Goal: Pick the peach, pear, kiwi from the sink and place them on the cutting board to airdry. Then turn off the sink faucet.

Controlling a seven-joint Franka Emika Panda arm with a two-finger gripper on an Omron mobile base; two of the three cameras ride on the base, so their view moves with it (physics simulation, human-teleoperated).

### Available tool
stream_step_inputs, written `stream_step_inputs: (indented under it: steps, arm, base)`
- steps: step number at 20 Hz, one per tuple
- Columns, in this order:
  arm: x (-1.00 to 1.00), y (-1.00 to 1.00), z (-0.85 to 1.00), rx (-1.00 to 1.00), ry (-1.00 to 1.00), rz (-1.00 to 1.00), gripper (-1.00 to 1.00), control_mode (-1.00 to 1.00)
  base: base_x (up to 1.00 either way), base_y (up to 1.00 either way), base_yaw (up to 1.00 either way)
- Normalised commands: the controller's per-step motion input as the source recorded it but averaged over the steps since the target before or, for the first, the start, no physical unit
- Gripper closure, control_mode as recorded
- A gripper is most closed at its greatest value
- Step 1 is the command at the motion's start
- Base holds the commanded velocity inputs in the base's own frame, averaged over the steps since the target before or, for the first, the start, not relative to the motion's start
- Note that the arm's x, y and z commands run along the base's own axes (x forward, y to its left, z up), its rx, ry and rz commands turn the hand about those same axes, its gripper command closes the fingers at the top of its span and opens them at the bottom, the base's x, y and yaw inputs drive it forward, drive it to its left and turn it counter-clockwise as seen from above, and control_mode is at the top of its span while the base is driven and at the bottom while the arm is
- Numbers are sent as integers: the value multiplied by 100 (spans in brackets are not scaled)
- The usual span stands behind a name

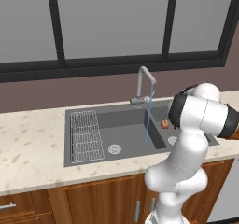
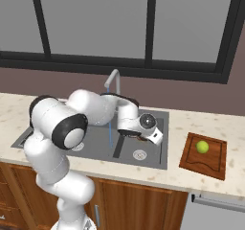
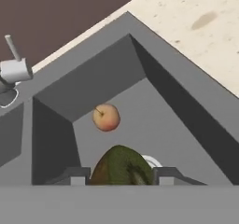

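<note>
Our gripper (image 3: 120, 175) has its jaws around the kiwi (image 3: 122, 166), but we cannot tell if they grip. The peach (image 3: 106, 117) waits at 11 o'clock from it, and the pear (image 2: 202, 146) dries on the cutting board (image 2: 216, 164).

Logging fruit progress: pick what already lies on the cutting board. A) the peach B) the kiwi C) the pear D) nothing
C: the yellow-green pear lies on the cutting board, while the peach is in the sink and the kiwi is between the gripper's jaws.

A simulated home kitchen: dark double-basin sink (image 1: 116, 136) with gooseneck faucet (image 1: 142, 85), speckled stone surface (image 1: 28, 148), wooden cabinets (image 1: 93, 199), dark-framed window (image 1: 112, 27) behind.
</note>
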Motion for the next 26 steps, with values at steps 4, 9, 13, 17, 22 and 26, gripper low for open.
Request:
stream_step_inputs:
  steps: [4,9,13,17,22,26]
  arm:
    - [-30,0,100,-12,-6,9,100,-100]
    - [-38,0,91,-12,-3,8,100,-100]
    - [-62,0,68,-13,-3,6,100,-100]
    - [-55,-1,77,-12,0,4,100,-100]
    - [-57,-7,73,-9,1,1,100,-100]
    - [-68,-16,42,-2,6,0,100,-100]
  base:
    - [0,0,0]
    - [0,0,0]
    - [0,0,0]
    - [0,0,0]
    - [0,0,0]
    - [0,0,0]
